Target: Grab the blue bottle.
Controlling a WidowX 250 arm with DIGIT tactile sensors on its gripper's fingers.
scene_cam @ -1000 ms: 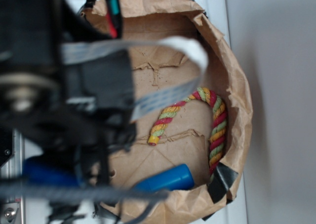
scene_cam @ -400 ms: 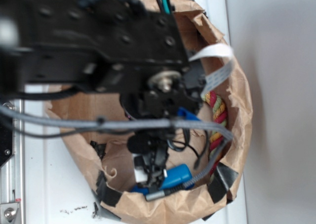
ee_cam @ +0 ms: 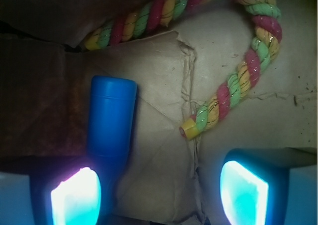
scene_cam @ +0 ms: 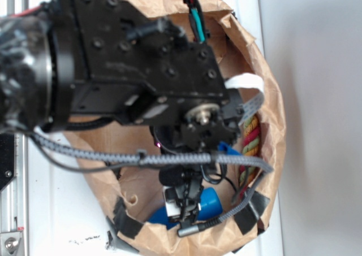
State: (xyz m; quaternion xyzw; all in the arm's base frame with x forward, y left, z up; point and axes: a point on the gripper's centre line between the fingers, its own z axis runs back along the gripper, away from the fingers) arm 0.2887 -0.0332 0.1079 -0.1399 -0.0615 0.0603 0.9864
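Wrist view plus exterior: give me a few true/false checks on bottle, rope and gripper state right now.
1. The gripper is open. True.
2. The blue bottle is clamped between both fingers. False: it lies on the paper by one finger, and the gap between the fingers holds nothing.
3. The rope lies on the brown paper bag floor. True.
4. The rope is wrapped around the bottle. False: they lie apart, paper between them.
5. The bottle stands upright. False: it lies on its side.
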